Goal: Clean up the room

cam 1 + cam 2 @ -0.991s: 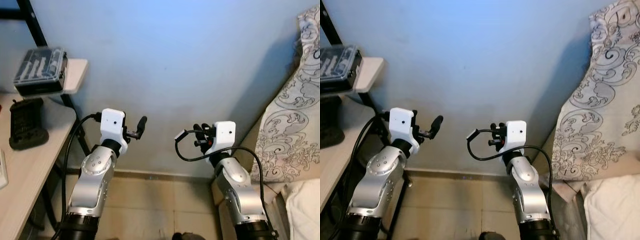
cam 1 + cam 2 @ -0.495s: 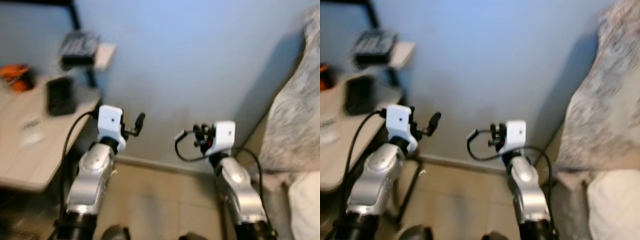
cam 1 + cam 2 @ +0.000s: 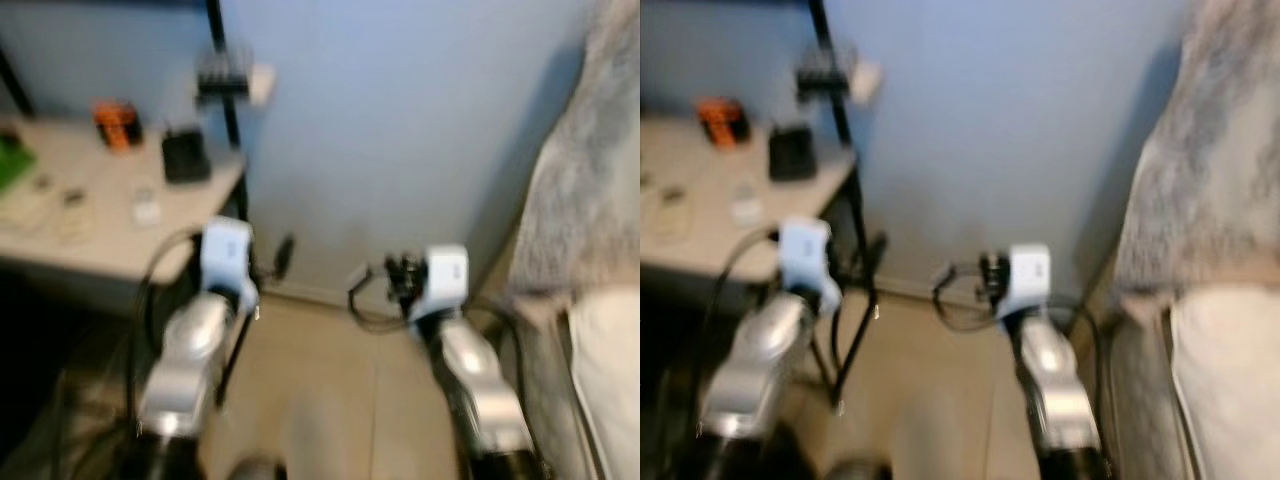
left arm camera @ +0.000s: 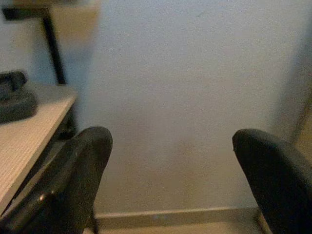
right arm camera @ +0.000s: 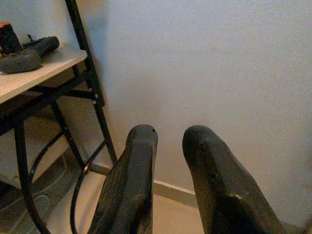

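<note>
Both views from my head are blurred. My left gripper (image 3: 277,260) is held up in front of the blue wall (image 3: 400,120); in the left wrist view it (image 4: 170,146) is open, fingers wide apart with nothing between them. My right gripper (image 3: 393,274) is raised at the same height, and in the right wrist view it (image 5: 169,134) is shut, holding nothing. A light desk (image 3: 95,240) at the left carries small things: an orange object (image 3: 115,122), a black holder (image 3: 185,158) and several pale bits. A dark case (image 3: 222,76) sits on a small shelf above.
A patterned grey curtain and a bed with a white mattress fill the right side. Beige floor tiles (image 3: 330,370) lie between desk and bed. The desk's black metal legs (image 5: 92,92) stand close to the wall.
The whole picture has shifted and blurred: the camera has drawn back, so much more of the desk shows at the left. Both arms keep the same raised pose.
</note>
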You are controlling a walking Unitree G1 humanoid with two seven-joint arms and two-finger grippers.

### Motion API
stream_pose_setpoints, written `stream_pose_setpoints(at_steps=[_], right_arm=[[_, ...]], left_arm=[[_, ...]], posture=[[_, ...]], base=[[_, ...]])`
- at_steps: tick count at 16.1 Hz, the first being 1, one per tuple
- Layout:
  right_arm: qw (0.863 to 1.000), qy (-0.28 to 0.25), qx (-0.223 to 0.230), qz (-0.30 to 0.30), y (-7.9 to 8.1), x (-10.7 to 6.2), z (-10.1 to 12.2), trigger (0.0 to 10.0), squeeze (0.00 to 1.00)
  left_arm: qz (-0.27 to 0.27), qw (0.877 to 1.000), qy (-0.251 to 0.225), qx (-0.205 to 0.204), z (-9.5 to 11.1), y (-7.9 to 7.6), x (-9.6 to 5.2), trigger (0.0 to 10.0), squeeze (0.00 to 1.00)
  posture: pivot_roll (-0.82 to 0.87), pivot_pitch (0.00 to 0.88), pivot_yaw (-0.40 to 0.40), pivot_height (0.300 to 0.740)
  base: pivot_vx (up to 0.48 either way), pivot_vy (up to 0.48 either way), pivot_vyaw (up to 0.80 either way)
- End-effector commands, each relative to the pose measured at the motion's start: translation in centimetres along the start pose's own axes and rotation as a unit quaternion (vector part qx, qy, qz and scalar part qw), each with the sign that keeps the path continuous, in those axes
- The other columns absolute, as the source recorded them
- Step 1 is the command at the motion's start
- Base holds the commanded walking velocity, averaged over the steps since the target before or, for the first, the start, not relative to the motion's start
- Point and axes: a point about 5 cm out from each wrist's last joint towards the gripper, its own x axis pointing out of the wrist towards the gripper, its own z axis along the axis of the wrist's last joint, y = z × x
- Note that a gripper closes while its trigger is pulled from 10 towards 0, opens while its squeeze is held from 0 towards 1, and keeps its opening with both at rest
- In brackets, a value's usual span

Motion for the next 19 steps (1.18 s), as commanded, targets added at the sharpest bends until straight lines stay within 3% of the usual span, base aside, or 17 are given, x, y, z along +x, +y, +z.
stream_pose_setpoints(at_steps=[1, 19], right_arm=[[1.000, -0.006, 0.004, -0.004, -0.03, 0.06, 0.24, 10.0, 0.00], [1.000, -0.006, 0.003, -0.008, -0.07, 0.01, 0.19, 10.0, 0.00]], left_arm=[[-0.005, 1.000, -0.003, 0.005, 0.24, 0.08, 0.09, 10.0, 0.00], [-0.019, 1.000, -0.005, 0.010, 0.16, -0.38, 0.32, 10.0, 0.00]], posture=[[0.00, 0.000, -0.012, 0.740], [-0.01, 0.000, -0.005, 0.740]], base=[[-0.281, 0.000, 0.00], [-0.280, 0.000, 0.00]])
